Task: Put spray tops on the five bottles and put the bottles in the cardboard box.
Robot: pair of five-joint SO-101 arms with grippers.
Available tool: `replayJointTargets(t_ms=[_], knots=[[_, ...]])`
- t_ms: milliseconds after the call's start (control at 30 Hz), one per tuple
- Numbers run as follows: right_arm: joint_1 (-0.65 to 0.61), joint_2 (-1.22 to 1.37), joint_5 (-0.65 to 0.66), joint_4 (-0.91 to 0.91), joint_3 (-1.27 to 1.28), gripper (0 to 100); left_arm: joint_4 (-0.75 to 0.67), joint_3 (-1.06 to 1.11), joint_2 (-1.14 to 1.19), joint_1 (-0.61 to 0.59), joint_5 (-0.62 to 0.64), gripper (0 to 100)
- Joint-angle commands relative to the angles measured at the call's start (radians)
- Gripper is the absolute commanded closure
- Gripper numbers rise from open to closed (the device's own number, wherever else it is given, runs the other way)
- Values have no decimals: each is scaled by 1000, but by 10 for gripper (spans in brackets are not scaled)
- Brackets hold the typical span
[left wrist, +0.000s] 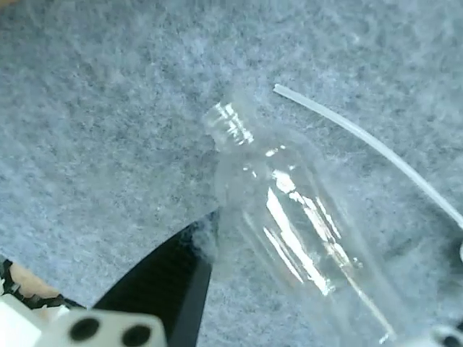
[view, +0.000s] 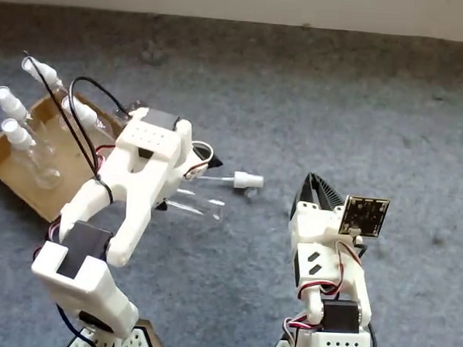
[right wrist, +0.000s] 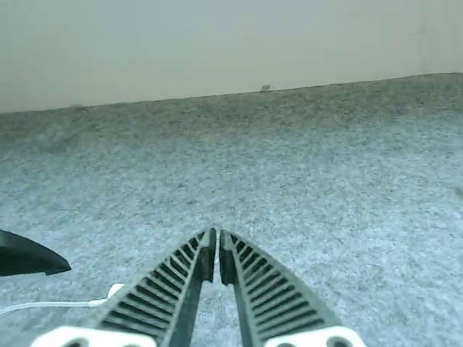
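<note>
Straddling the one uncapped bottle (left wrist: 289, 217), the left claw (view: 188, 185) stood wide, with one black finger (left wrist: 170, 282) just beside the bottle's shoulder and no grip visible. The bottle lay on its side on the grey carpet (view: 337, 86), its neck bare. The loose spray top (view: 248, 180) and its thin tube (left wrist: 362, 134) lay near it.

The main risk was probably the bottle itself. It was round, slick and light, so it could roll or squirt out as the jaws closed, especially if pinched off-centre. A closing jaw might also snag the tube and drag the top away.

The right claw (right wrist: 217, 242) was pressed narrow, tips together, well apart from the top. It would have to open first, and the flexible tube could easily miss the small neck. Four capped bottles (view: 31, 143) appeared to lean in the cardboard box (view: 21, 182), and another set down carelessly might topple them.
</note>
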Motion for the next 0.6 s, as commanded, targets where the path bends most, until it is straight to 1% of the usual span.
replayJointTargets(t_ms=[0, 400, 467, 567], knots=[[-13, -12, 0, -22, 111, 984, -80, 47, -21, -4, 17, 504], [-13, -12, 0, -22, 111, 984, -80, 64, -19, 1, 15, 506], [-13, -12, 0, -22, 111, 984, -84, 71, -19, 18, 12, 542], [-13, -12, 0, -22, 111, 984, -87, 104, -19, 51, 12, 671]])
